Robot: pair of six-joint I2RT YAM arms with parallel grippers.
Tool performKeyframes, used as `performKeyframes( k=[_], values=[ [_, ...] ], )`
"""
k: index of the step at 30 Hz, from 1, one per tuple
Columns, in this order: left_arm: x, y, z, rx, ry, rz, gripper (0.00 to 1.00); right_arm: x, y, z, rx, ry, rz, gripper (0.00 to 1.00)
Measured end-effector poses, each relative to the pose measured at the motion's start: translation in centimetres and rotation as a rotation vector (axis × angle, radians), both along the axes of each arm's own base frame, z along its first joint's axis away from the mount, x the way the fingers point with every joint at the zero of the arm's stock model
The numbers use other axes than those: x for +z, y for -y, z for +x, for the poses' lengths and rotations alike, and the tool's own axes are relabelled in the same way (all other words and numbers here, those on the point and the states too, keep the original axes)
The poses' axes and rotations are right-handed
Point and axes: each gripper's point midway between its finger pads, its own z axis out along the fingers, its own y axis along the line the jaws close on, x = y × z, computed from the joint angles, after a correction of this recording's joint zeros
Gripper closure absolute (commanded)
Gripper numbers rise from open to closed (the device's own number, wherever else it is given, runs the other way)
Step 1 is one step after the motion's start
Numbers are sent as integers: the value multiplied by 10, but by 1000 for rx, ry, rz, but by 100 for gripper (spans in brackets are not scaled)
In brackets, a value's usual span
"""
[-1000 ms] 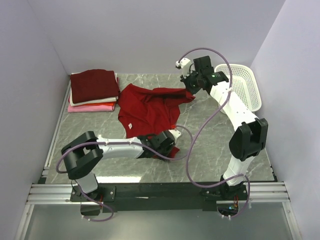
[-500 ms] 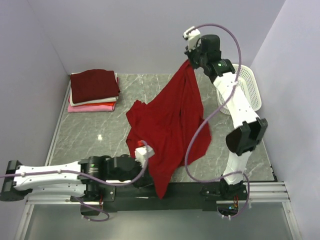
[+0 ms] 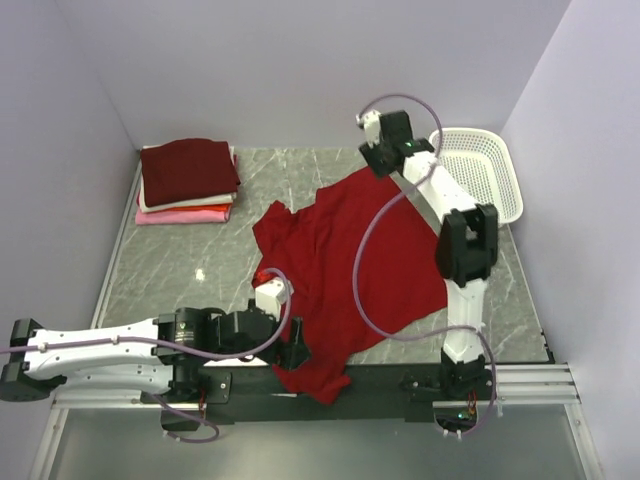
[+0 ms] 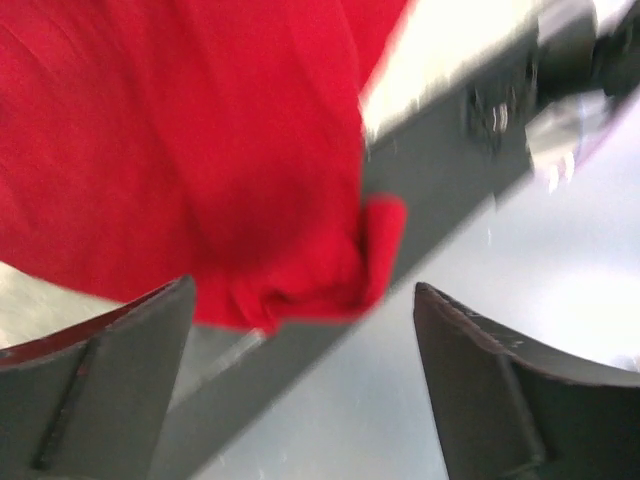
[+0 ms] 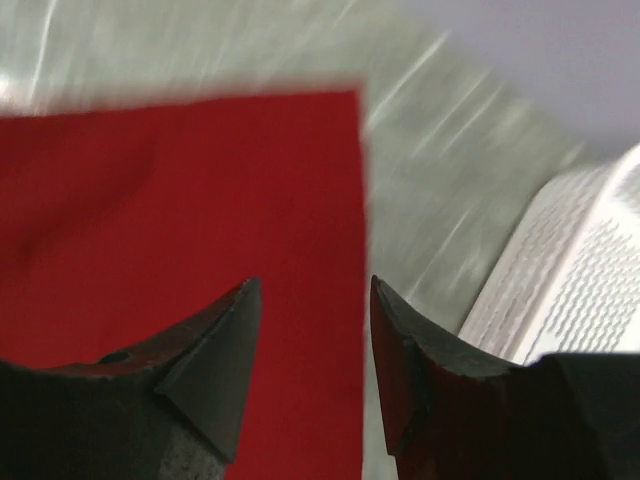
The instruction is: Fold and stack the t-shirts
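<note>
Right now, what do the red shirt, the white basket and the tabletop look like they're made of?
Red shirt: soft matte cloth, probably cotton knit; it drapes and wrinkles.
Basket: likely rigid white plastic; evenly perforated walls.
Tabletop: smooth grey marble-veined surface with faint glare; stone or printed laminate, cannot tell.

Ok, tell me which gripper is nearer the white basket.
Right. The right gripper hovers over the far corner of the red t-shirt, just beside the basket. The left gripper is at the near edge of the table, far from it.
</note>
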Motion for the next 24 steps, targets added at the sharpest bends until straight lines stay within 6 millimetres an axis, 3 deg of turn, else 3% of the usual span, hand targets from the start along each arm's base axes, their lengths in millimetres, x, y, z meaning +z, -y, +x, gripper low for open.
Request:
performKeyframes(
  k=[3,6,8,11,14,16,18,20,24],
  values=[
    [23,3,26,94,82,-14,1,-6,6,-53,108,-111,32,43],
    [46,-2,73,235,157,-58,4,21,3,-103,244,-144,97,43],
    [55,-15,113,362,190,-88,7,38,-5,-137,352,-140,142,43],
    [52,-47,166,549,216,-103,9,28,-11,-183,458,-185,168,43],
    [28,-75,197,671,181,-77,19,-16,-7,-226,523,-313,153,43],
    [-2,-94,211,734,127,-27,23,-48,2,-249,534,-414,136,44],
    [-34,-110,217,782,67,27,30,-67,10,-266,532,-485,128,45],
    [-59,-120,218,806,8,61,36,-75,15,-274,529,-515,127,45],
    [-94,-127,220,820,-85,115,36,-74,15,-270,533,-500,129,47]
  ],
)
